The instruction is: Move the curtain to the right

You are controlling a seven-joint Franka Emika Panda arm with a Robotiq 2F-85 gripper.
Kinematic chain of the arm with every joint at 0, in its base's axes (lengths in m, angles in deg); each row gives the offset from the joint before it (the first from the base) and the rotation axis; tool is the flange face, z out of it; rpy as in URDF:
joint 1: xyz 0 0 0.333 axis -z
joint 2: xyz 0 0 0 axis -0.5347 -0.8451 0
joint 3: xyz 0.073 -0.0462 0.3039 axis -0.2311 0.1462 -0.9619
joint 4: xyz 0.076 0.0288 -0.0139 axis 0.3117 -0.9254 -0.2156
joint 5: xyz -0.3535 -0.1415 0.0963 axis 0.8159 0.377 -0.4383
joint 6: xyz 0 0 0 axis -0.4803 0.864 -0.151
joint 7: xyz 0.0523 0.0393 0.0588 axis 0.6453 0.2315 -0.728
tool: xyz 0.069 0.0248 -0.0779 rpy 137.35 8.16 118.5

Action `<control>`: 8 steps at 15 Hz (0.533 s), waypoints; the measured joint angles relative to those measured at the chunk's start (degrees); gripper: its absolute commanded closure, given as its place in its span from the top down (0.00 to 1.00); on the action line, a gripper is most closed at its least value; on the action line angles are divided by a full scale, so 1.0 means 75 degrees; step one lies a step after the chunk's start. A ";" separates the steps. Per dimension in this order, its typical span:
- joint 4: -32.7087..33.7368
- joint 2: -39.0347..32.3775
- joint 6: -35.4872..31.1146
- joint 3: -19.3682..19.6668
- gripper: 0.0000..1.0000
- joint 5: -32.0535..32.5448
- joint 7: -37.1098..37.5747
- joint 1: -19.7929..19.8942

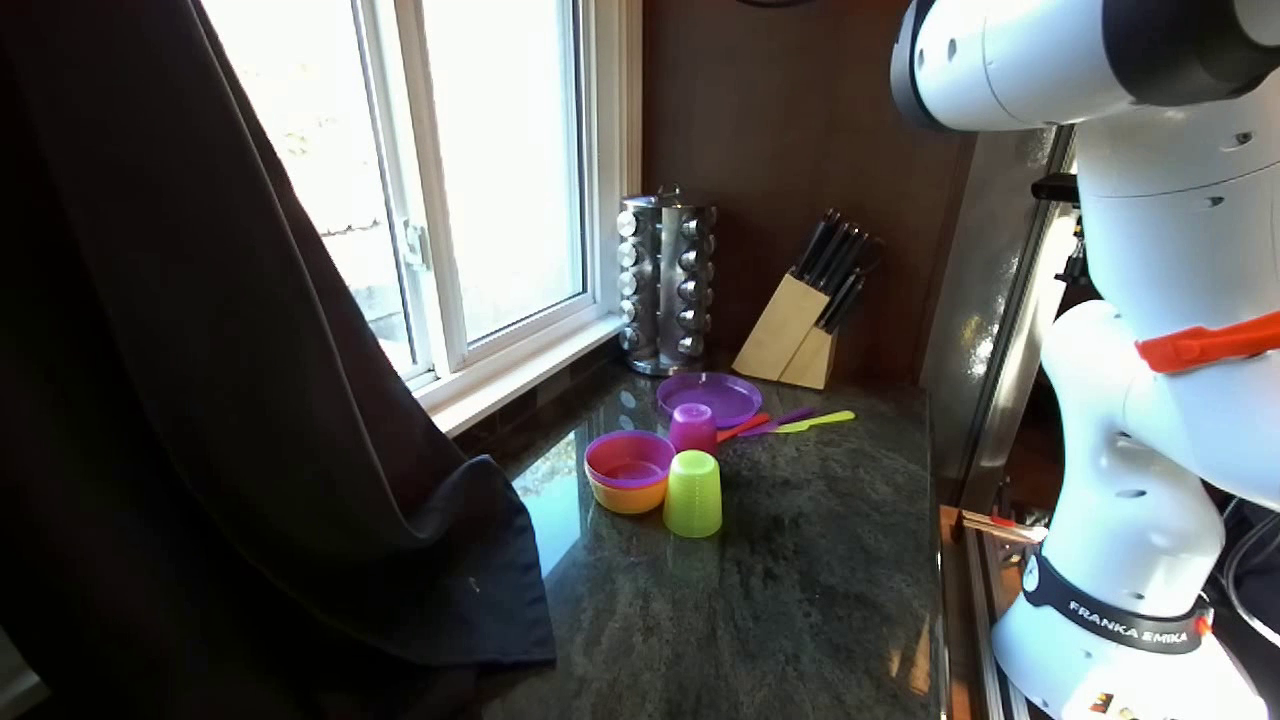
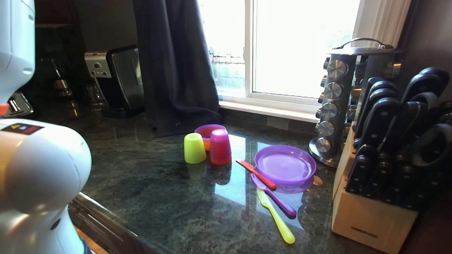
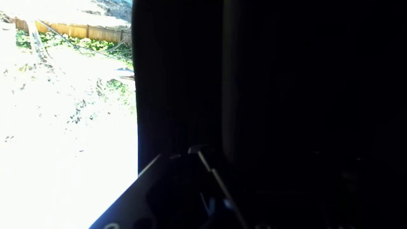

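The curtain is a large dark drape with long vertical folds. It hangs at the left of the window in both exterior views, and its lower end spreads onto the countertop; it also shows in an exterior view. In the wrist view the curtain fills the middle and right, with its edge against the bright window at the left. My gripper is in front of the cloth, very dark. Its left finger shows clearly; the right finger shows only as faint spots, well apart from the left. The gripper is out of view in both exterior views.
Bowls, a green cup, a pink cup, a purple plate and plastic knives are on the dark countertop. A spice rack and knife block stand by the window. A coffee machine stands beside the curtain.
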 measured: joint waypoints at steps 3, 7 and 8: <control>0.0450 -0.0140 0.0506 0.0093 0.00 0.0105 -0.0013 -0.0183; 0.0646 -0.0031 0.1076 0.0091 0.00 0.0103 -0.0311 -0.0276; 0.0644 0.0050 0.1266 0.0090 0.00 0.0092 -0.0477 -0.0258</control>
